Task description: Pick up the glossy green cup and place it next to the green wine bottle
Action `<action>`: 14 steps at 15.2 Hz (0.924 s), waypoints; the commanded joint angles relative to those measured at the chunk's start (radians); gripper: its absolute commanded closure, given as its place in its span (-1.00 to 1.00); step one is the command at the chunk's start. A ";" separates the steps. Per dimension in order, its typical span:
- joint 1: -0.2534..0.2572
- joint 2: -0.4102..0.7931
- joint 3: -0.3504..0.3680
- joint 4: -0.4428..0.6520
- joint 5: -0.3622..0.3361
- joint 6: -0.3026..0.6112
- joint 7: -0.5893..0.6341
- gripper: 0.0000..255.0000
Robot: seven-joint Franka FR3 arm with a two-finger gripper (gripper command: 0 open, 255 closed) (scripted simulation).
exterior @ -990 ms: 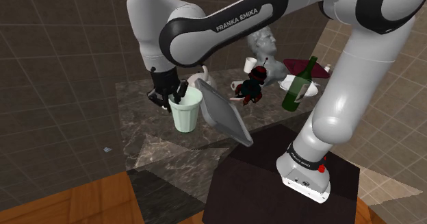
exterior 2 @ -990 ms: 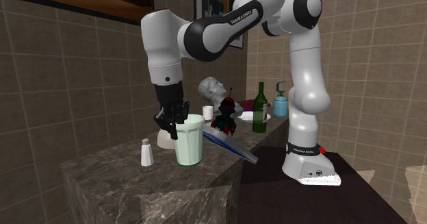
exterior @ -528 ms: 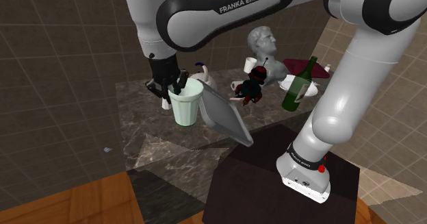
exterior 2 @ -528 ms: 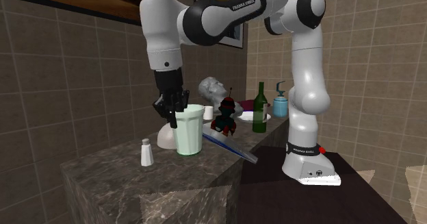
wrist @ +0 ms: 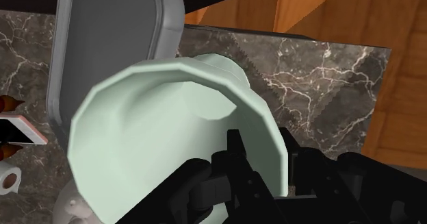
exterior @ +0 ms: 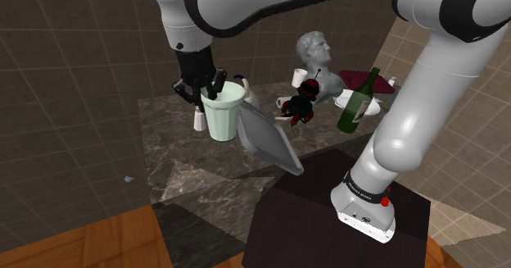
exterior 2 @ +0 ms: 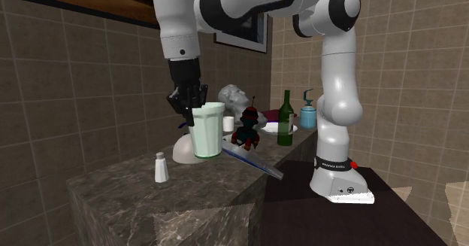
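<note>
Pale green cup [exterior: 223,120] hung pinched at its rim between the fingers of the gripper [exterior: 214,90], lifted off the marble counter [exterior: 168,131] where it stood a second before. Carrying came next, I reckoned, toward the green wine bottle [exterior: 358,102] well beyond the fingers.

In the shoulder view the white arm [exterior: 407,119] arches from 4 o'clock toward 11 o'clock. Its gripper [exterior: 214,87] hangs downward, fingers [wrist: 236,162] pinching the pale green cup [exterior: 223,120] at its rim.

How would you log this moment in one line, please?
stage: lift | end effector: shut on pale green cup rim | cup: upright | green wine bottle: apart, not reached
</note>
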 commanded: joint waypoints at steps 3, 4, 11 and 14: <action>0.000 -0.003 0.000 0.053 0.003 -0.055 -0.008 1.00; 0.000 -0.004 0.001 0.066 0.004 -0.069 -0.009 1.00; 0.003 -0.002 0.003 0.162 0.004 -0.163 -0.018 1.00; 0.005 0.003 0.004 0.208 0.001 -0.204 -0.020 1.00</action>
